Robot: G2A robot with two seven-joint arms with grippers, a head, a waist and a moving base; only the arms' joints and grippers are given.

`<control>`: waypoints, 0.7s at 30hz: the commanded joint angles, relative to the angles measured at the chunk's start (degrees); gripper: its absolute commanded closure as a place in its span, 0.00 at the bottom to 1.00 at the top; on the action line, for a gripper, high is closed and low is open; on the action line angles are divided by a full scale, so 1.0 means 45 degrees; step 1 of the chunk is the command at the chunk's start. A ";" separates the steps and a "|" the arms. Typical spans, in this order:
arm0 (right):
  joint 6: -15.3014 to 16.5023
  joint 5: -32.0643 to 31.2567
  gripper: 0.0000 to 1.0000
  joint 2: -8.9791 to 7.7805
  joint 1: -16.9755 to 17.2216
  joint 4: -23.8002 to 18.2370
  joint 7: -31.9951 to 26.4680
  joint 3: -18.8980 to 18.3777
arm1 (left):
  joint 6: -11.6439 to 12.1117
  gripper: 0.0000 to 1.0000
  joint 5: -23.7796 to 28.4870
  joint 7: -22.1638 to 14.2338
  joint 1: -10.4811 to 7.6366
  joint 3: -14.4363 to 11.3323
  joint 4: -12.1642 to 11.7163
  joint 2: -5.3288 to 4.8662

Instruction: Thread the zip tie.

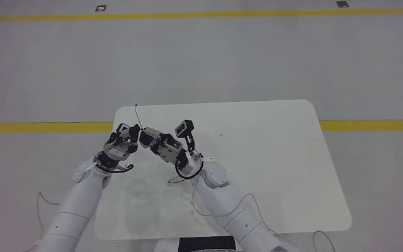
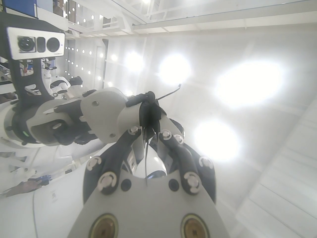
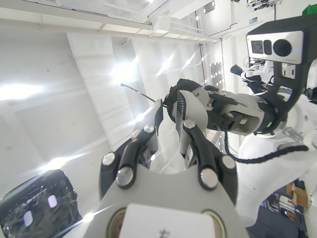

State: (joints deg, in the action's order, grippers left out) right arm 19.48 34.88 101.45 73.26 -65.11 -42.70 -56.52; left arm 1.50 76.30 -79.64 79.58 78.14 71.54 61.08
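A thin black zip tie (image 1: 137,116) is held above the far left part of the white table (image 1: 271,164), its free end pointing away from me. My left gripper (image 1: 131,134) is shut on it; in the left wrist view the strap (image 2: 171,92) runs out past the closed fingers of that gripper (image 2: 149,127). My right gripper (image 1: 146,137) is right beside the left one, tip to tip. In the right wrist view the right gripper (image 3: 169,111) is open with a narrow gap, and the strap (image 3: 138,93) passes the tip of one finger (image 3: 158,115). Just beyond is the left gripper (image 3: 184,86).
The table top spreads wide to the right and far side of the arms. A small pale speck (image 1: 211,157) lies on it near the right forearm. Yellow lines (image 1: 352,125) cross the grey floor around the table.
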 commanded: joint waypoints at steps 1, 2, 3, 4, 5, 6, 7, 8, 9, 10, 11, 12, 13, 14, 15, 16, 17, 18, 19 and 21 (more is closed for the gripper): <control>0.0000 -0.0021 0.87 0.0004 -0.0005 -0.0018 0.0010 -0.0002 | 0.0000 1.00 0.0000 0.0000 0.0000 0.0000 0.0000 0.0000; 0.0000 -0.0030 0.87 0.0006 -0.0007 -0.0026 0.0015 0.0000 | 0.0000 1.00 0.0000 0.0000 0.0000 0.0000 0.0000 0.0000; 0.0000 -0.0040 0.87 0.0007 -0.0009 -0.0039 0.0021 0.0003 | 0.0000 1.00 0.0000 0.0000 0.0000 0.0000 0.0000 0.0000; 0.0000 -0.0045 0.86 0.0007 -0.0010 -0.0048 0.0024 0.0007 | 0.0000 1.00 0.0000 0.0000 0.0000 0.0000 0.0000 0.0000; 0.0000 -0.0045 0.86 0.0008 -0.0011 -0.0055 0.0026 0.0010 | 0.0000 1.00 0.0000 0.0000 0.0000 0.0000 0.0000 0.0000; 0.0000 -0.0046 0.86 0.0008 -0.0013 -0.0065 0.0029 0.0017 | 0.0000 1.00 0.0000 0.0000 0.0000 0.0000 0.0000 0.0000; 0.0000 -0.0044 0.86 0.0009 -0.0015 -0.0073 0.0030 0.0023 | 0.0000 1.00 0.0000 0.0000 0.0000 0.0000 0.0000 0.0000; 0.0000 -0.0043 0.86 0.0009 -0.0018 -0.0078 0.0032 0.0032 | 0.0000 1.00 0.0000 0.0000 0.0000 0.0000 0.0000 0.0000; 0.0000 -0.0043 0.86 0.0010 -0.0022 -0.0082 0.0037 0.0041 | 0.0000 1.00 0.0000 0.0000 0.0000 0.0000 0.0000 0.0000; 0.0000 -0.0042 0.86 0.0011 -0.0025 -0.0085 0.0042 0.0048 | 0.0000 1.00 0.0000 0.0000 0.0000 0.0000 0.0000 0.0000; 0.0000 -0.0040 0.86 0.0012 -0.0029 -0.0088 0.0046 0.0054 | 0.0000 1.00 0.0000 0.0000 0.0000 0.0000 0.0000 0.0000; 0.0000 -0.0038 0.87 0.0014 -0.0034 -0.0090 0.0049 0.0058 | 0.0000 1.00 0.0000 0.0000 0.0000 0.0000 0.0000 0.0000; 0.0000 -0.0035 0.87 0.0015 -0.0037 -0.0095 0.0049 0.0058 | 0.0000 1.00 0.0000 0.0000 0.0000 0.0000 0.0000 0.0000; 0.0000 -0.0028 0.88 0.0017 -0.0039 -0.0102 0.0047 0.0055 | 0.0000 1.00 0.0000 0.0000 0.0000 0.0000 0.0000 0.0000; 0.0000 -0.0029 0.89 0.0018 -0.0040 -0.0108 0.0048 0.0052 | 0.0000 1.00 0.0000 0.0000 0.0000 0.0000 0.0000 0.0000; 0.0000 -0.0032 0.89 0.0019 -0.0041 -0.0116 0.0050 0.0046 | 0.0000 1.00 0.0000 0.0000 0.0000 0.0000 0.0000 0.0000; 0.0000 -0.0029 0.92 0.0020 -0.0040 -0.0122 0.0051 0.0041 | 0.0000 1.00 0.0000 0.0000 0.0000 0.0000 0.0000 0.0000; 0.0000 -0.0027 0.94 0.0021 -0.0039 -0.0130 0.0053 0.0034 | 0.0000 1.00 0.0000 0.0000 0.0000 0.0000 0.0000 0.0000; 0.0000 -0.0028 0.96 0.0021 -0.0037 -0.0138 0.0057 0.0025 | 0.0000 1.00 0.0000 0.0000 0.0000 0.0000 0.0000 0.0000; 0.0000 -0.0027 1.00 0.0019 -0.0028 -0.0156 0.0066 0.0005 | 0.0000 1.00 0.0000 0.0000 0.0000 0.0000 0.0000 0.0000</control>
State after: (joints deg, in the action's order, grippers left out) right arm 19.48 34.76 101.54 73.11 -65.78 -42.41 -56.46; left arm 1.50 76.30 -79.64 79.58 78.14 71.54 61.08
